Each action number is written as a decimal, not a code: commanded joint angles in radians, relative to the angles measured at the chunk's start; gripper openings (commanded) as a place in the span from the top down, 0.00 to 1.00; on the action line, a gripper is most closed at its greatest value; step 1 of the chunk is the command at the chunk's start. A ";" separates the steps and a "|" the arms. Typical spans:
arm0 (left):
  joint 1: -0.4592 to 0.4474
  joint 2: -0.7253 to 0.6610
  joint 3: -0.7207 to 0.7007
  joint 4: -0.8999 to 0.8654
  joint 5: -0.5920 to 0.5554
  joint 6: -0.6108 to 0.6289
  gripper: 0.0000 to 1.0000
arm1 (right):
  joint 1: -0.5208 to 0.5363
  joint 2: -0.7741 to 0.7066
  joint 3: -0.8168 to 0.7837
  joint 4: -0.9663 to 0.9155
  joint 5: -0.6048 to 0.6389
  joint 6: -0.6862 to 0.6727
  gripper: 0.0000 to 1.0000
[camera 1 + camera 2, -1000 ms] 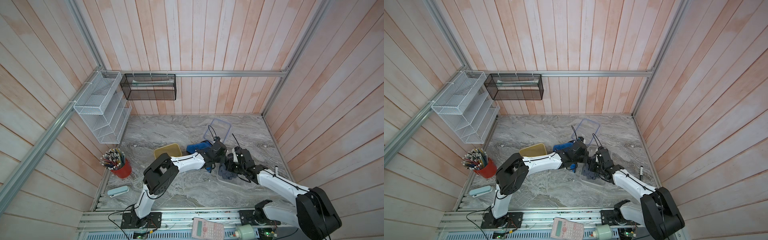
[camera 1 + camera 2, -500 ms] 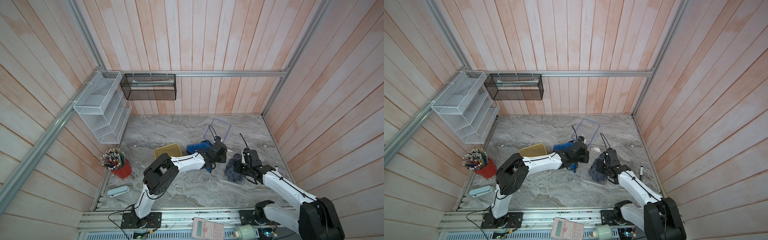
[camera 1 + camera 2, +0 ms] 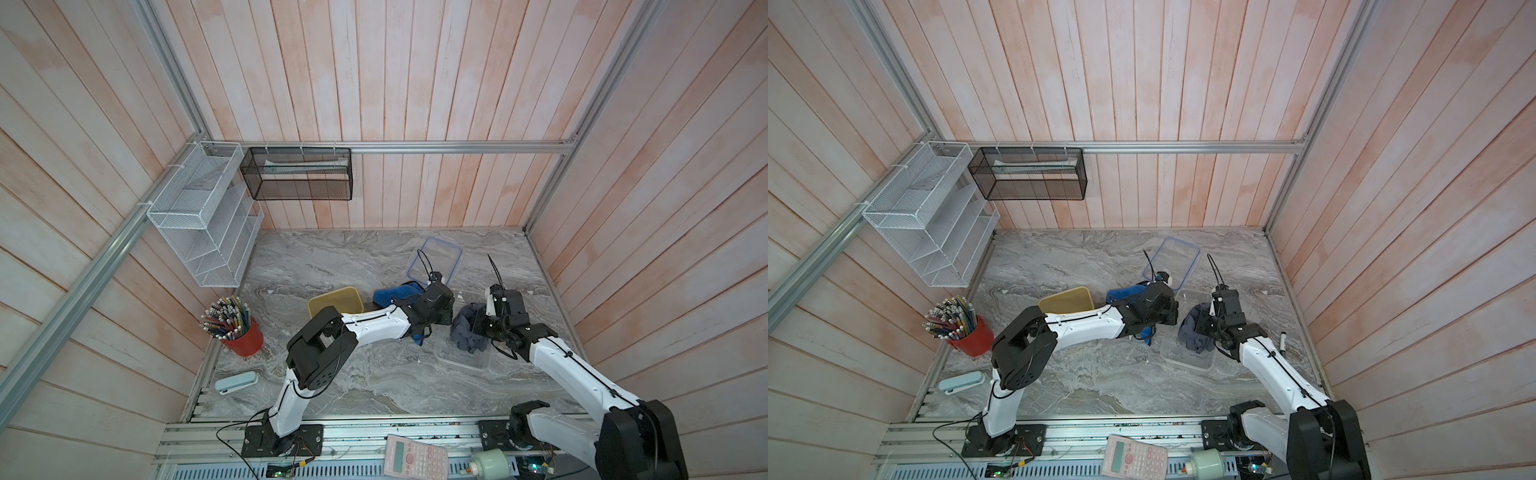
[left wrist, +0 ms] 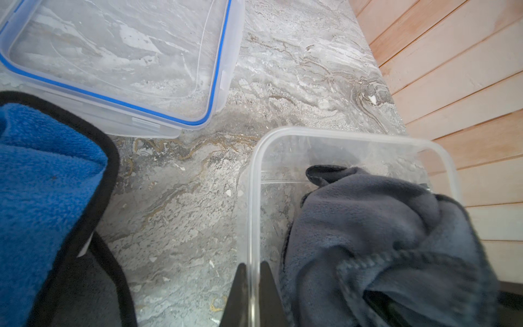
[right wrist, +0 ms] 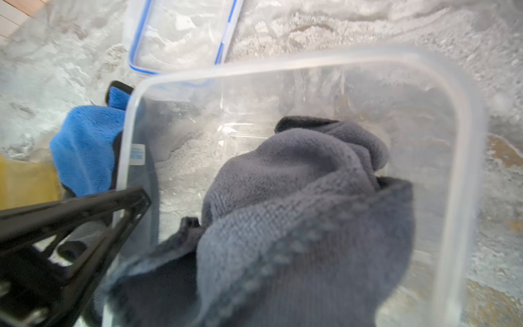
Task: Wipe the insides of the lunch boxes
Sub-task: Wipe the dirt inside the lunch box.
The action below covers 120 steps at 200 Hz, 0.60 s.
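grey marble tabletop (image 3: 353, 257) in a wood-panelled booth: clear box held steady, cloth inside it

the left gripper (image 4: 252, 267) was pinched nearly shut on the side wall of the clear lunch box (image 4: 339, 133), one finger inside and one outside. the right gripper (image 3: 481, 327), its fingers buried in fabric, looked closed on the bunched grey cloth (image 4: 382, 226) in that same box. bare floor lay ahead of the cloth, toward the end facing the blue-rimmed lid (image 4: 219, 70). the box's long axis ran roughly front to back of the table, so the next stroke probably ran along it, with the right arm nearer the interior. the blue cloth (image 4: 42, 170) sat beside the left arm, the yellow lunch box (image 3: 334, 301) beyond it.
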 commanded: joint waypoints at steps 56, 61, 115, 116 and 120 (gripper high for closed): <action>-0.002 -0.022 0.016 0.011 -0.012 0.012 1.00 | -0.099 -0.206 0.163 -0.033 -0.059 -0.043 1.00; -0.003 -0.021 0.017 0.010 -0.012 0.012 1.00 | -0.108 -0.211 0.173 -0.036 -0.064 -0.051 1.00; -0.004 -0.025 0.014 0.010 -0.015 0.012 1.00 | -0.256 -0.228 0.224 0.006 -0.183 -0.083 1.00; -0.003 -0.025 0.014 0.010 -0.015 0.012 1.00 | -0.260 -0.228 0.225 0.008 -0.187 -0.083 1.00; -0.004 -0.025 0.013 0.011 -0.015 0.013 1.00 | -0.276 -0.226 0.228 0.013 -0.198 -0.085 1.00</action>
